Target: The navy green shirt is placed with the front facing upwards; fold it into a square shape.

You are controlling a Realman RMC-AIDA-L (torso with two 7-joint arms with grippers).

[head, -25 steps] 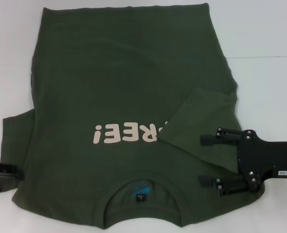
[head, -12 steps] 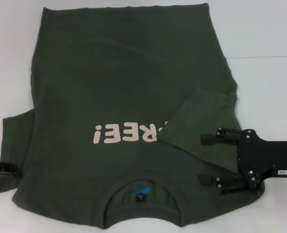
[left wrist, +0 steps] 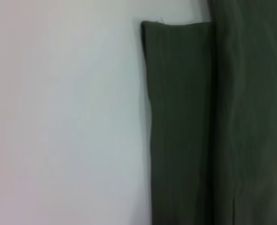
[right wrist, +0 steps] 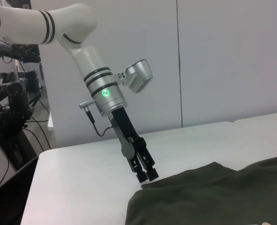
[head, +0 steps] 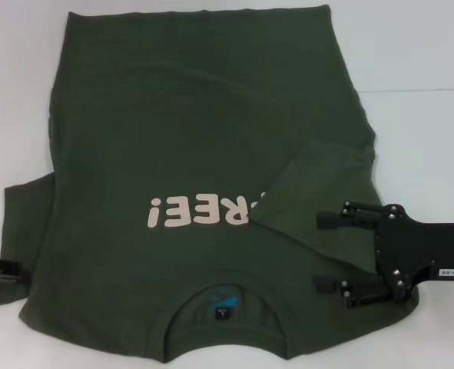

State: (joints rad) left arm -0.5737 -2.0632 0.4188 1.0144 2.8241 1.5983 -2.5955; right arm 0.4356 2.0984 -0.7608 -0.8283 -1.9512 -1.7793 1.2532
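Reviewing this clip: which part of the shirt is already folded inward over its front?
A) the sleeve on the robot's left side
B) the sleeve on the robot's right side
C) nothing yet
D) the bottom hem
B: on the navy green shirt, the right-side sleeve lies diagonally across the front, covering the start of the print, next to the open right gripper.

Dark olive-green shirt spread flat, front up, on the white table. Collar nearest the robot, pale "FREE!" print partly hidden. Right sleeve folded inward across the chest, over the print's first letter; left sleeve still lying out flat to the side.
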